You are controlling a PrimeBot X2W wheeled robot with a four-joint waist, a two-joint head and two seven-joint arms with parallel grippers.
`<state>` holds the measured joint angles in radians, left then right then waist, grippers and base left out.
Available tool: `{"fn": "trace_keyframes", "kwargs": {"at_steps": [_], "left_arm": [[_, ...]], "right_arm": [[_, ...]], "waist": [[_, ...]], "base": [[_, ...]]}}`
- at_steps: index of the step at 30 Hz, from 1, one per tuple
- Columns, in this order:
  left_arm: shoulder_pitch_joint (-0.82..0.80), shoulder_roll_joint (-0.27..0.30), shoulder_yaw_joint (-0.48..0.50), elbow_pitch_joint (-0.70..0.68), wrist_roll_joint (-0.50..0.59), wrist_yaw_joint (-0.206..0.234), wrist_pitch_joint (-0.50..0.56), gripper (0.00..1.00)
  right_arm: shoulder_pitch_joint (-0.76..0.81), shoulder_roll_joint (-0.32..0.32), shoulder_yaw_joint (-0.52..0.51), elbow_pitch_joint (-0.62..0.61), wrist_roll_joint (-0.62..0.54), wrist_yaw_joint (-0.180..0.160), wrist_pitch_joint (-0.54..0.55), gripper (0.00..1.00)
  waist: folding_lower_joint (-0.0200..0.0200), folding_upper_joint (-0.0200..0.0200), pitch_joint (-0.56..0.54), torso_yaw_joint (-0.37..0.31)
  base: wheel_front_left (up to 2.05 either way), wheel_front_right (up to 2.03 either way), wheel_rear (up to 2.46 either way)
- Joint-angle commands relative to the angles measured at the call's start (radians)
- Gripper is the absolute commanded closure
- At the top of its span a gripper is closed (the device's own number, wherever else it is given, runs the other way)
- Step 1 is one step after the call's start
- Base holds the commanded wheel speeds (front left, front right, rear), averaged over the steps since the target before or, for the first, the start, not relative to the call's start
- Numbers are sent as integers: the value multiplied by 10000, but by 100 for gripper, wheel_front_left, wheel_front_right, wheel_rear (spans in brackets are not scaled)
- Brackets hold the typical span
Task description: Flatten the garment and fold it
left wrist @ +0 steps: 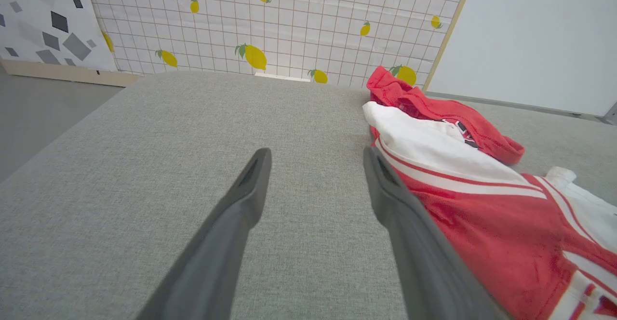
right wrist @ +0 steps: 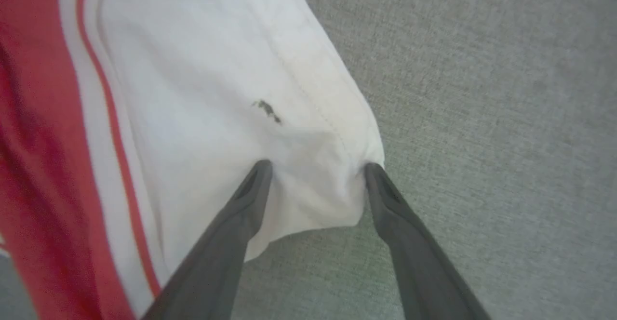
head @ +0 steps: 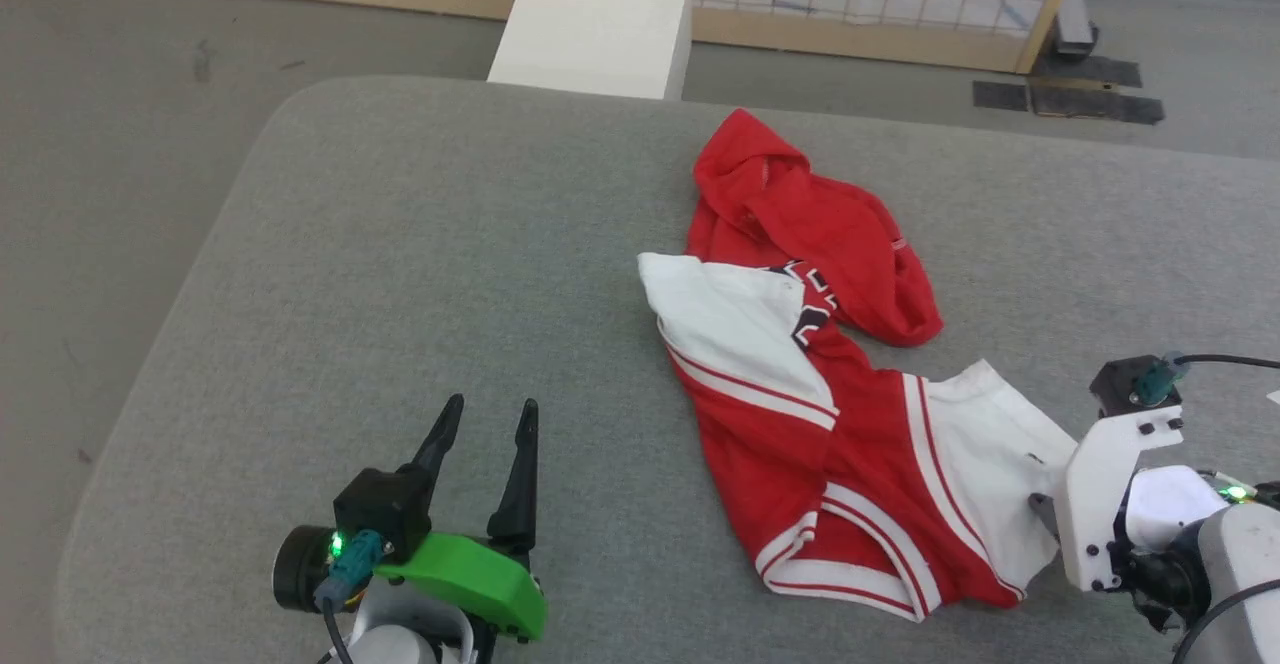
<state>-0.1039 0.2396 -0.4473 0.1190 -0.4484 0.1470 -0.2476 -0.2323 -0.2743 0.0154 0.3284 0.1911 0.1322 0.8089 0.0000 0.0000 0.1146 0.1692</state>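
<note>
Garment (head: 800,394) lay crumpled right of centre in the head frame on the grey worktop (head: 400,244). It ran from a humped red fold (head: 800,214) near the top down to a striped edge (head: 850,584) at the lower right. We judged it light, thin and limp. It would drape and slide, keep no shape and stretch a little if tugged, so a pinch at one point would lift only a corner while the rest dragged. The knit looked soft and matte, red in the body and white in the sleeves, with red-and-white bands (head: 760,389) along seams and cuffs. Dark lettering (head: 812,304) showed partly in a crease at mid-shirt. The worktop's cover was coarse-woven and likely to grip the fabric a little, which should help in smoothing.

The right gripper (right wrist: 316,166) was at the white sleeve (head: 990,444) in the lower right of the head frame. In its wrist frame its jaws stood spread, tips pressed onto the sleeve's corner with puckered cloth between them and nothing yet pinched. The left gripper (head: 492,402) sat over bare worktop at the lower left, jaws spread and empty, near but clear of the other sleeve (head: 730,324).

We thought the best holds were the doubled, stitched edges, meaning cuffs, shoulder seams and hem. These should resist slipping and tearing better than single-layer cloth.
</note>
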Motion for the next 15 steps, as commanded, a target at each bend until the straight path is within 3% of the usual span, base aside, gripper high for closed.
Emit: {"fn": "trace_keyframes", "kwargs": {"at_steps": [1,2,3,15], "left_arm": [[-197,-60,-26,-3,144,-31,22,0],[-208,-67,-27,7,141,-19,20,0],[-213,-71,-25,10,135,-11,18,0],[-157,-16,-19,105,-6,51,101,0]], "right_arm": [[-145,16,-28,196,-96,-15,-57,0],[-135,40,-40,342,-159,-15,-94,61],[-117,52,-41,436,-198,-15,-135,100],[269,-505,-1132,599,-1320,-15,-734,100]], "waist": [[0,0,254,284],[0,0,265,308],[0,0,274,320],[0,0,-162,-210]], "base": [[0,0,0],[0,0,0],[0,0,0],[0,0,0]]}}
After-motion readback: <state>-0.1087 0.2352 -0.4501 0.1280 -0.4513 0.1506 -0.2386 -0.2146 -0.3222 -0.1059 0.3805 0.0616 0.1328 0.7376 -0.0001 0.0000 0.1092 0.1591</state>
